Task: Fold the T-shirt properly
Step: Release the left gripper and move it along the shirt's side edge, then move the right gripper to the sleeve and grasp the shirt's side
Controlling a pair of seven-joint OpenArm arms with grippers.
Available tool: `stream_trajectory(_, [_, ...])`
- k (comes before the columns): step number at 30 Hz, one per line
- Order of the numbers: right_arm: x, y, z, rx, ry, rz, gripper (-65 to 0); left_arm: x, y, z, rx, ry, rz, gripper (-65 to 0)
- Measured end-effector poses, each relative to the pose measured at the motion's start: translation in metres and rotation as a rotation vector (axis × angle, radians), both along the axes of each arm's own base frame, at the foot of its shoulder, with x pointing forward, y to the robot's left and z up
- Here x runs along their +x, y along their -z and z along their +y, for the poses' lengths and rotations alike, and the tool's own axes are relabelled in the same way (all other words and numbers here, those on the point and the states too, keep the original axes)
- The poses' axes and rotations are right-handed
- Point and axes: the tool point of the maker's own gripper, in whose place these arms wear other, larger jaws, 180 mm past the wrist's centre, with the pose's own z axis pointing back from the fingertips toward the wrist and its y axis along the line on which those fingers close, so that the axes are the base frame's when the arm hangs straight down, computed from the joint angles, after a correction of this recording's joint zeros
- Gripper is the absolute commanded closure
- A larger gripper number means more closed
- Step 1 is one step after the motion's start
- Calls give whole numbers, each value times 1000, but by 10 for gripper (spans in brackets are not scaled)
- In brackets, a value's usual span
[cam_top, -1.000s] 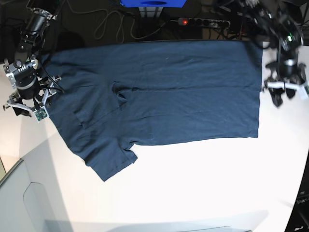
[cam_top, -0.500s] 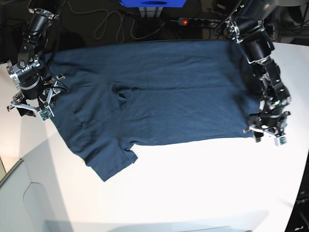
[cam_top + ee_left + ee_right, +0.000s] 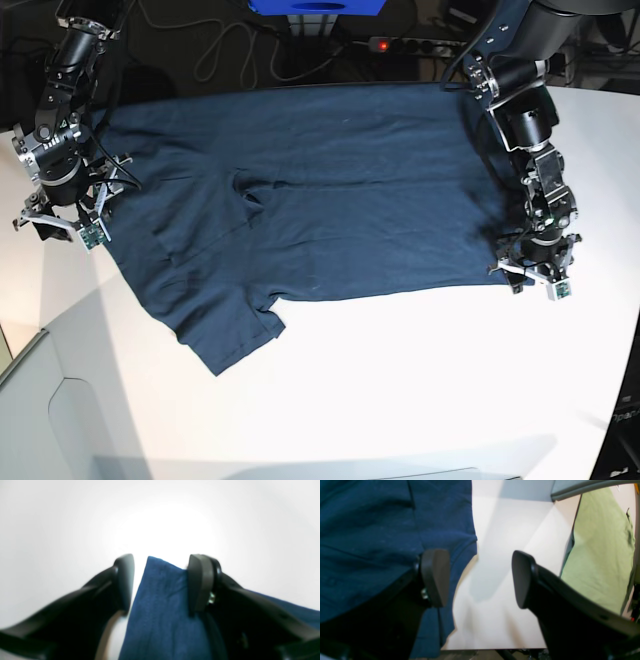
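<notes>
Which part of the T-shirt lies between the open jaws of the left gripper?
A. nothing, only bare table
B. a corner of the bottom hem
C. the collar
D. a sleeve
B: the left gripper stands open over the T-shirt's hem corner, and the left wrist view shows blue cloth between its jaws.

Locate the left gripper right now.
In the base view the left gripper is at right, jaws open astride the T-shirt's lower right corner on the white table.

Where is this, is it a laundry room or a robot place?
Probably a robot lab, not a home. Two black robot arms work at a plain white table with one T-shirt on it, and cables and a power strip lie behind.
</notes>
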Motion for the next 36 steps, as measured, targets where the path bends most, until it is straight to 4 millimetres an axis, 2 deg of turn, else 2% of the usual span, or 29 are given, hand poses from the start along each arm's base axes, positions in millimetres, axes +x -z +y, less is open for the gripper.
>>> stream_trajectory(5, [11, -6, 0, 4, 1, -27, -376, 0, 0, 1, -2, -1, 0, -152])
stream_trajectory(9, [28, 12, 2, 46, 3, 12, -379, 0, 0, -1, -11, 2, -2, 0])
stream_trajectory(13, [54, 30, 12, 77, -33, 66, -379, 0, 1, -1, -14, 0, -3, 0])
stream_trajectory(17, [103, 30, 24, 147, -60, 60, -379, 0, 0, -2, -12, 1, 2, 0])
stream_trajectory(21, [143, 48, 30, 251, -30, 138, -374, -1, 0, -1, -12, -1, -3, 0])
stream_trajectory(25, [178, 60, 55, 416, -57, 141, -374, -1, 0, -1, -10, 1, 1, 0])
stream_trajectory(28, [185, 67, 66, 484, -69, 131, -374, -1, 0, -1, -9, 1, -1, 0])
stream_trajectory(33, [178, 87, 74, 547, -67, 143, -373, -1, 0, -1, -8, 1, 0, 0])
stream_trajectory(36, [181, 89, 68, 549, -16, 113, -376, -1, 0, -1, -9, 1, 0, 0])
